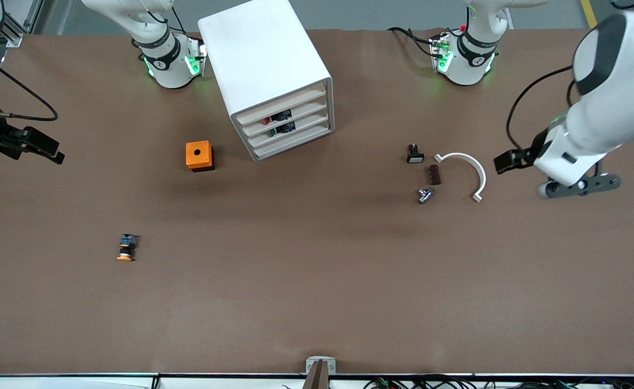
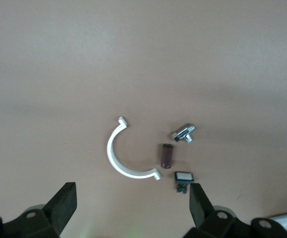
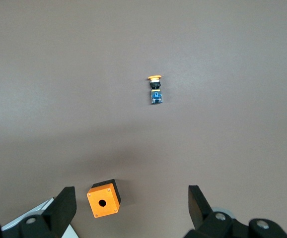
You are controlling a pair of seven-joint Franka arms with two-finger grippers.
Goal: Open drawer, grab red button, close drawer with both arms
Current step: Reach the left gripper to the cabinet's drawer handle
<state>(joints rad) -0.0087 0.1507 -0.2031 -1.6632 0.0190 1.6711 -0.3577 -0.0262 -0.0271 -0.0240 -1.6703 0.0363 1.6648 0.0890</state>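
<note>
The white cabinet (image 1: 262,59) stands between the two arm bases, and all four cream-fronted drawers (image 1: 295,121) are shut. A speck of red (image 1: 267,120) shows through the slot of the second drawer from the top. I cannot tell whether it is the red-capped button, which is otherwise hidden. My right gripper (image 1: 46,148) (image 3: 131,208) is open and empty, up in the air at the right arm's end of the table. My left gripper (image 1: 511,160) (image 2: 133,208) is open and empty, up in the air over the left arm's end, beside a white half-ring.
An orange cube with a round hole (image 1: 199,155) (image 3: 104,198) sits beside the cabinet. An orange-yellow capped button (image 1: 126,248) (image 3: 155,89) lies nearer the camera. A white half-ring (image 1: 471,167) (image 2: 121,158), a brown piece (image 1: 434,174), a metal fitting (image 1: 425,194) and a small black switch (image 1: 414,155) lie together.
</note>
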